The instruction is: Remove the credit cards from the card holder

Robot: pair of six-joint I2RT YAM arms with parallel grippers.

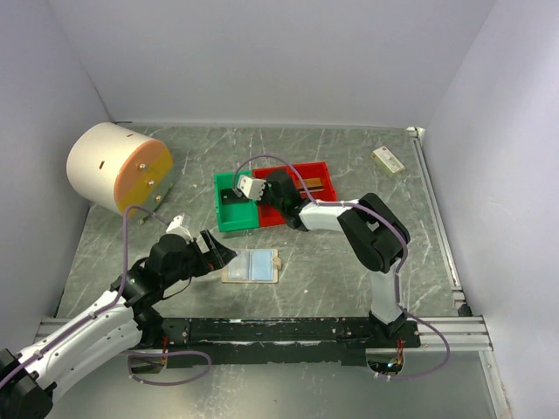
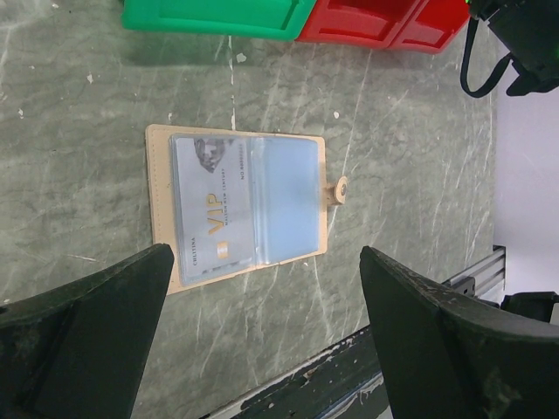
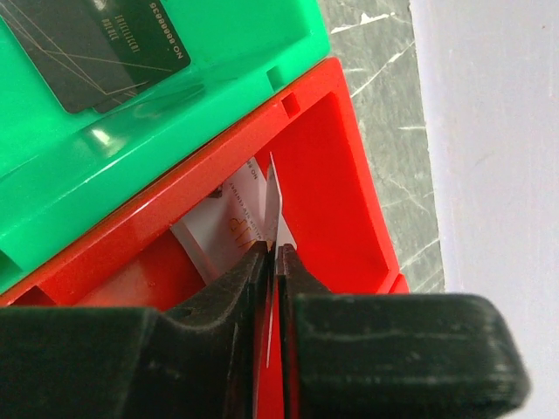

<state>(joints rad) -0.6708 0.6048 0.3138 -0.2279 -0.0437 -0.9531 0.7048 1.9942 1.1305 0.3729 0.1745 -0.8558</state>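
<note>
Pinching a pale credit card (image 3: pixel 273 196) edge-on over the red bin (image 3: pixel 345 175) in the right gripper (image 3: pixel 272 251) jaws, holding the left gripper (image 2: pixel 266 253) jaws spread beside the open card holder (image 2: pixel 288 192) on the surface (image 2: pixel 410 131).

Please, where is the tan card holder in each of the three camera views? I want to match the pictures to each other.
Top external: the card holder lies open on the table, below the middle, below and left of the red bin.
Left wrist: the card holder is in the middle of the picture, open.
Right wrist: it is not in this picture.
Shared landmark: the red bin, at the top edge in the left wrist view and filling the middle of the right wrist view.
</note>
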